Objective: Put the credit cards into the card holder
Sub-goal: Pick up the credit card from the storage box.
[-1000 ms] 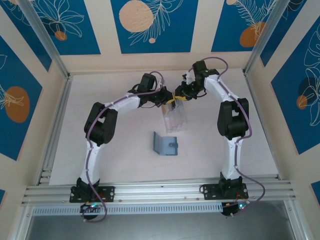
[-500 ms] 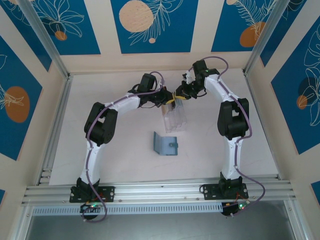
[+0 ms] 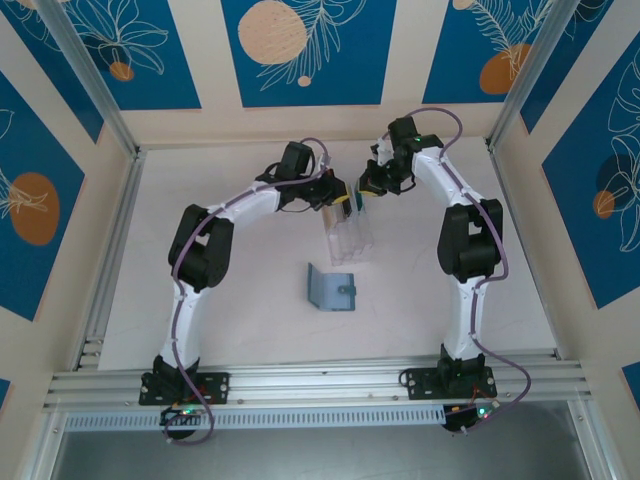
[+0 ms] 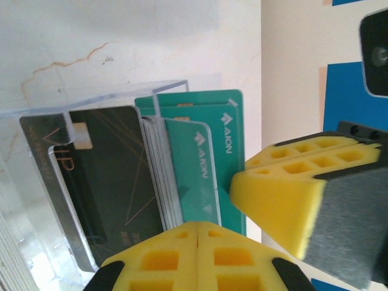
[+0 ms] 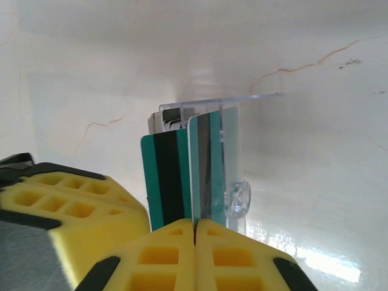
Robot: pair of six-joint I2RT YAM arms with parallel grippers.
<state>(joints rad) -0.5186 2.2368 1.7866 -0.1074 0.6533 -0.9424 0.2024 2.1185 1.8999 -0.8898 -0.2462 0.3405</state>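
**R fingers nip a card at the far end of the rack; card holder lies open nearer on the bench.**

Credit cards [image 4: 206, 151] stand on edge in the clear rack [image 3: 348, 240], mid-bench [image 3: 230, 300]. They are teal plus a dark card [image 4: 109, 170]. The card holder [image 3: 331, 289] is just near of the rack, apart from it. R fingers [image 5: 194, 257] are pressed together on the top edge of what looks like one thin card at the far end of the stack. L fingers [image 4: 197, 257] are also pressed together, w/ nothing seen between them. Can't tell if they touch the rack.

Cards prob. light, stiff and slick, so a pinch on the short top edge should do, pulled straight up to clear the slot. Neighbours sit tight and may drag along.

Hard to make out: exact card count, which card is pinched, and the card bottoms behind the yellow pads. The holder's pockets are too small to read from above.
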